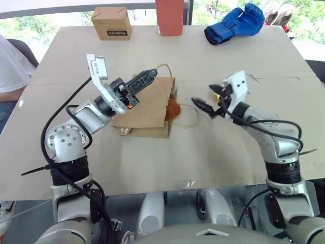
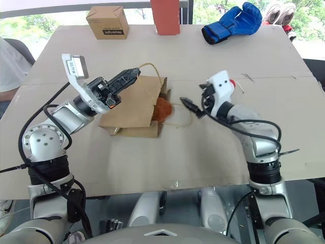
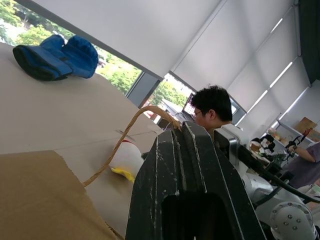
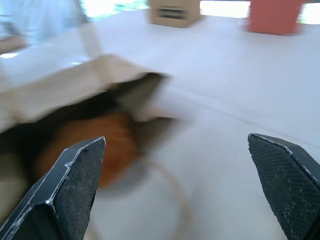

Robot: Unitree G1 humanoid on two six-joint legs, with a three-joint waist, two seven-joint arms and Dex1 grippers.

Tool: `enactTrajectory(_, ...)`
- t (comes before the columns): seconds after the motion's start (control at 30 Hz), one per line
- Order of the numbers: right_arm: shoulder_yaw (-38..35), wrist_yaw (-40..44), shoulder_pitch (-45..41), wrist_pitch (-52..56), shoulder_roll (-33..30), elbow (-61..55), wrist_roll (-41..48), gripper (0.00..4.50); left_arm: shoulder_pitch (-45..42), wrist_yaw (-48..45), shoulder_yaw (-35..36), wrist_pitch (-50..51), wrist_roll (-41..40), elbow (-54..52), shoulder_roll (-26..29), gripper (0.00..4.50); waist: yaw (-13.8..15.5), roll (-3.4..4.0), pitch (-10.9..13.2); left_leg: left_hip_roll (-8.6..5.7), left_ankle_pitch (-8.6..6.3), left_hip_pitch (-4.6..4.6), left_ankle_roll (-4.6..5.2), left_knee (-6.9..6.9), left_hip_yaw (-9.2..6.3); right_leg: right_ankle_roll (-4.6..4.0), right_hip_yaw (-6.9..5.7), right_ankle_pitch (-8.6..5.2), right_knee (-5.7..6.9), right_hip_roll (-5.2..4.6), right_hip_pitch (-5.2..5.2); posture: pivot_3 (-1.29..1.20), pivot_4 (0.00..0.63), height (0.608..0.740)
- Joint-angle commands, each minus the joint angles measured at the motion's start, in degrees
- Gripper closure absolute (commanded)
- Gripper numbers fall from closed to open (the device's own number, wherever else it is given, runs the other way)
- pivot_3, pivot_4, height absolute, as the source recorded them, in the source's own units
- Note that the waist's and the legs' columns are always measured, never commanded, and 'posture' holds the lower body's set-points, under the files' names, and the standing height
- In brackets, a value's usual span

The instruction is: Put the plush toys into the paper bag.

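The paper bag is lying on its side on the table, mouth turned toward the right gripper. The upper loop handle is held up by the left gripper, whose fingers are pinched fully closed on it, so the mouth is kept lifted open.

The orange-brown plush toy is seen at the bag's mouth, partly inside and partly bulging out past the paper edge; it is judged as inserted but not seated deep. The lower handle is lying flat on the table just beside the mouth.

The right gripper is held just off the bag's mouth, jaws spread wide and nothing held; in the right wrist view the orange toy is seen between and beyond the fingertips, untouched.

The white plush toy is seen in the left wrist view, on the table beyond the bag, past the raised handle and well clear of the mouth. It is not yet bagged.

Progress is judged at roughly half: one toy is at least mostly in, one is left out. What is left: the white toy is to be picked by the free right gripper and brought into the held-open mouth, and the orange one may need a push deeper.

Also on the table, far from the bag: a cardboard box, a blue boxing glove.
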Motion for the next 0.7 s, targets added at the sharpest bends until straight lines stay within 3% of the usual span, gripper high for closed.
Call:
enactTrajectory(0.03, 0.57, -5.72, -7.02, -5.38, -2.58, 19.70, -8.32, 0.05, -1.59, -0.46, 0.45, -1.39, -0.17, -0.86, 0.01, 4.50, -0.04, -0.01, -0.01, 0.00, 0.00, 0.02, 0.00, 0.02, 0.00, -0.02, 0.01, -0.01, 0.00, 0.00, 0.01, 0.00, 0.150, 0.740)
enactTrajectory(0.13, 1.72, -6.88, -12.22, -11.79, -2.58, 36.73, -12.18, 0.05, -2.02, -0.20, 0.14, -1.52, -0.40, -1.34, -0.21, 4.50, -0.12, -0.02, -0.01, -0.01, 0.00, 0.00, 0.00, -0.02, 0.00, -0.02, 0.02, 0.00, -0.03, 0.01, 0.01, 0.00, 0.150, 0.740)
enactTrajectory(0.23, 1.87, -5.98, -14.03, -16.55, -2.60, 44.04, -13.55, 1.34, -2.04, 0.20, -0.04, -1.54, -0.79, -2.26, -0.42, 4.50, -0.16, -0.02, -0.01, -0.01, -0.01, -0.02, 0.02, -0.13, 0.01, 0.20, 0.04, 0.12, -0.12, 0.01, 0.01, 0.00, 0.150, 0.740)
enactTrajectory(0.47, -0.10, -1.62, -10.52, -22.33, -3.11, 37.90, -11.56, 4.29, -1.42, 0.94, 0.22, -1.55, -1.81, -3.39, -0.71, 4.50, 0.03, -0.03, -0.02, -0.03, 0.00, -0.02, 0.01, -0.02, -0.01, 0.22, 0.05, 0.13, -0.08, 0.00, 0.07, 0.00, 0.150, 0.740)
enactTrajectory(0.57, -0.40, 10.02, -1.30, -19.69, -2.61, 14.30, -0.38, 4.50, -1.75, 1.31, 0.66, -0.45, -5.06, -3.14, -1.68, 4.50, 0.36, -0.03, -0.02, -0.03, 0.00, -0.03, 0.01, -0.04, -0.06, 0.22, 0.02, 0.12, -0.08, 0.01, 0.06, 0.00, 0.150, 0.740)
enactTrajectory(0.7, 3.94, 12.66, 2.92, -11.26, -0.43, -3.06, 5.09, 4.50, -3.02, 0.98, -0.49, -0.01, -5.65, -1.99, -2.19, 4.50, -0.55, 0.14, 0.09, -0.01, -0.02, -0.06, 0.03, -0.12, -0.06, 0.26, 0.03, 0.10, -0.02, 0.02, 0.00, 0.00, 0.150, 0.740)
